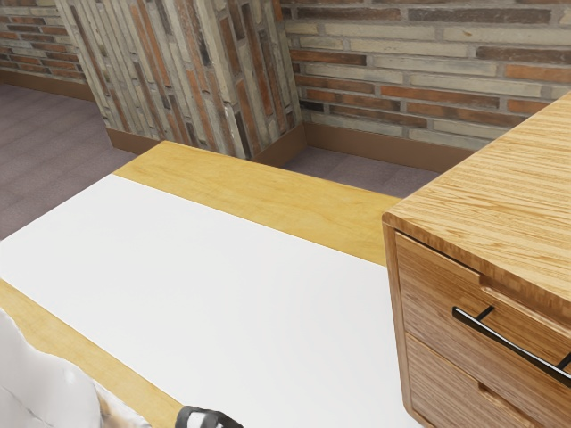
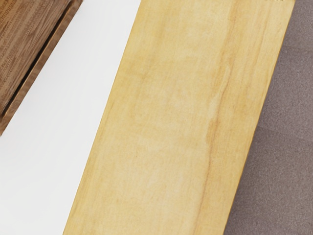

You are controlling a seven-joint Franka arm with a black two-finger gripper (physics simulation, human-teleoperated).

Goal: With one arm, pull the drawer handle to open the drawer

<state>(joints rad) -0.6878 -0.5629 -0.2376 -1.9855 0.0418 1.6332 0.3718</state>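
cabinet: grainy wood | handle: blk metal | table: pale smooth wood, matt wht top

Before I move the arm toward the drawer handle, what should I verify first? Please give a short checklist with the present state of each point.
1. Drawer handle located: ok, it is a black bar on the front of the upper drawer in the cabinet.
2. Drawer waiting to be opened: ok, its front looks flush with the cabinet.
3. Way across the white mat: ok, I see nothing lying on it.
4. Hand at the handle: not ok, it is at the exterior view's lower edge, far from the cabinet.
5. Hand aimed at the handle: not ok, the wrist view looks down on the table wood and the mat.
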